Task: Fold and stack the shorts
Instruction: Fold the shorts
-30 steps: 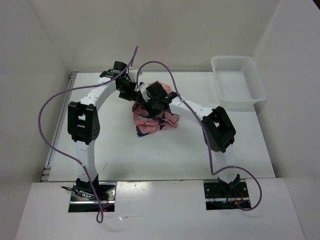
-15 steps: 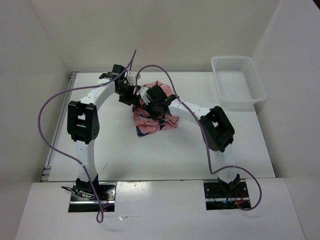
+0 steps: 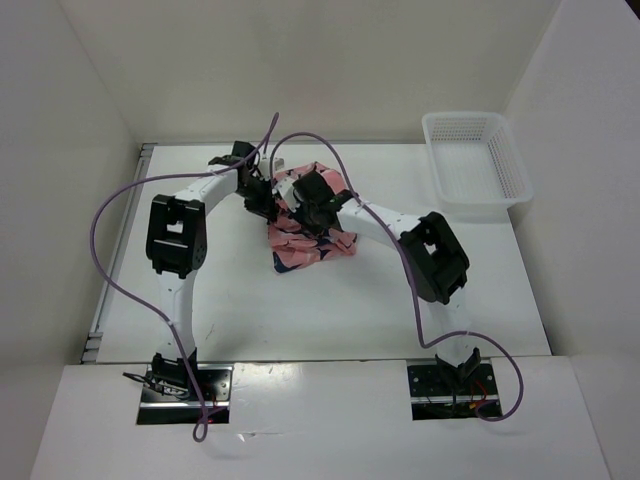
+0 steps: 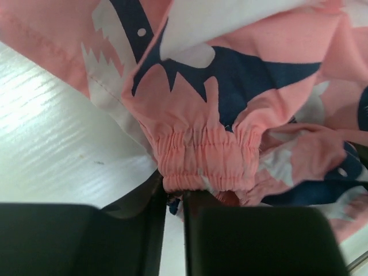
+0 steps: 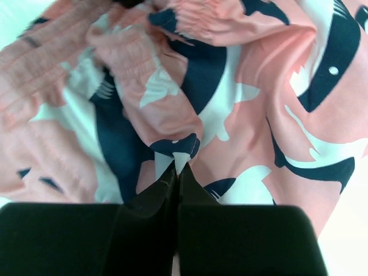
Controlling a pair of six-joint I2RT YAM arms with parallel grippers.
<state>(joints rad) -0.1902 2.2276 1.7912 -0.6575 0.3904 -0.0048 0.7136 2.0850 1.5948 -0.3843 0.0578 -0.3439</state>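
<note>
Pretty clearly a robotics lab test cell, not somebody's home. The white worktop (image 3: 250,310) is boxed in by plain white panels (image 3: 330,70) behind it and on both sides, like a little booth. A left arm (image 3: 176,240) and a right arm (image 3: 436,258), both white and black, are bolted down on metal plates (image 3: 185,393) at the worktop's near edge. Purple cables (image 3: 94,240) loop loose above the worktop, and a white mesh basket (image 3: 475,160) sits at its far right corner.
</note>
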